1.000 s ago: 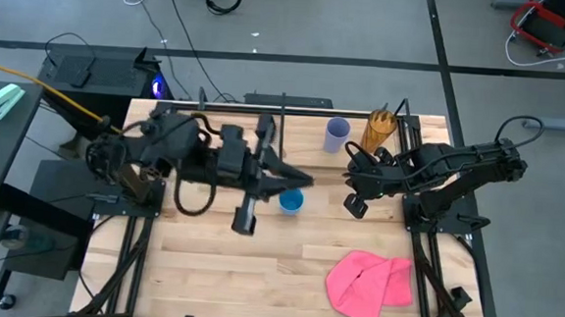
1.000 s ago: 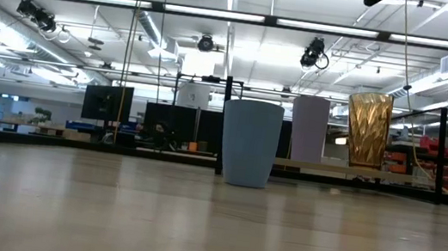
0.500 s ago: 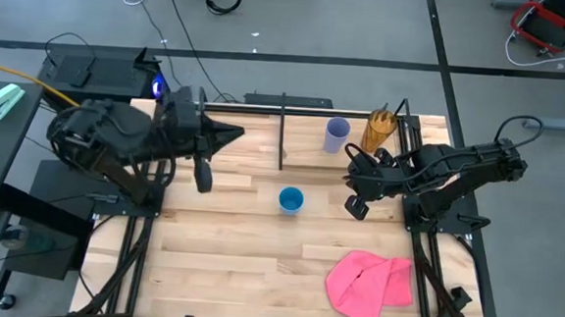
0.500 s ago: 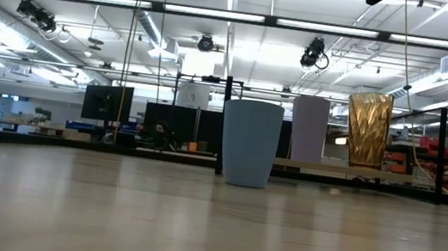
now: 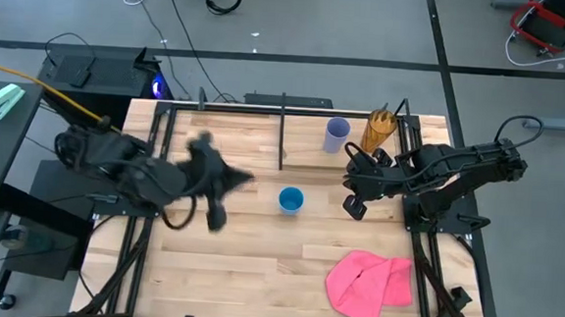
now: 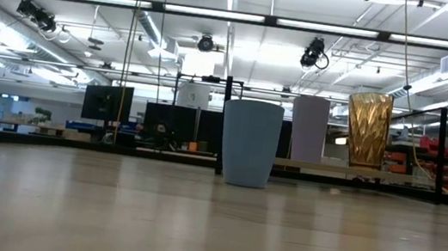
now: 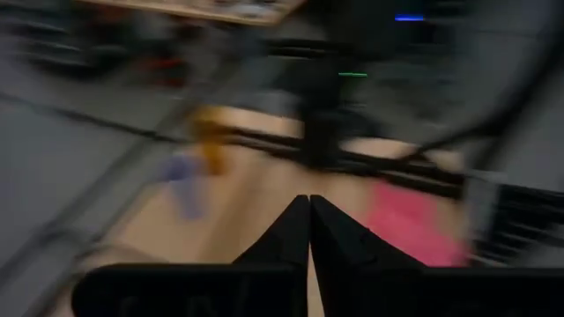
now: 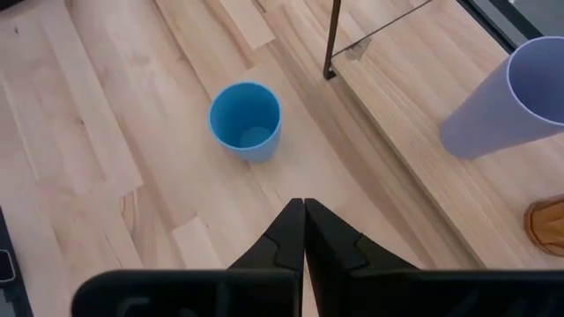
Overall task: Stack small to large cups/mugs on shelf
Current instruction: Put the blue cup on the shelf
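The short bright blue cup (image 5: 291,199) stands upright on its base on the wooden table, and shows in the right wrist view (image 8: 245,121) and the low view (image 6: 249,142). The lavender cup (image 5: 336,134) and the amber cup (image 5: 378,131) stand upright on the shelf (image 5: 308,148) at the far edge, right of its black divider post (image 5: 282,129). My left gripper (image 5: 248,179) is shut and empty, above the table left of the blue cup. My right gripper (image 5: 350,182) is shut and empty, right of the blue cup, and shows in its own wrist view (image 8: 304,204).
A pink cloth (image 5: 368,280) lies crumpled at the table's near right. Black frame rails run along the table's left and right sides. Bare wood lies between the blue cup and the shelf, and across the near left of the table.
My left gripper has drawn away from the blue cup toward the table's far left, then swung back toward the near edge and the right; it is blurred with motion. The blue cup has stayed in place. My right arm has kept still.
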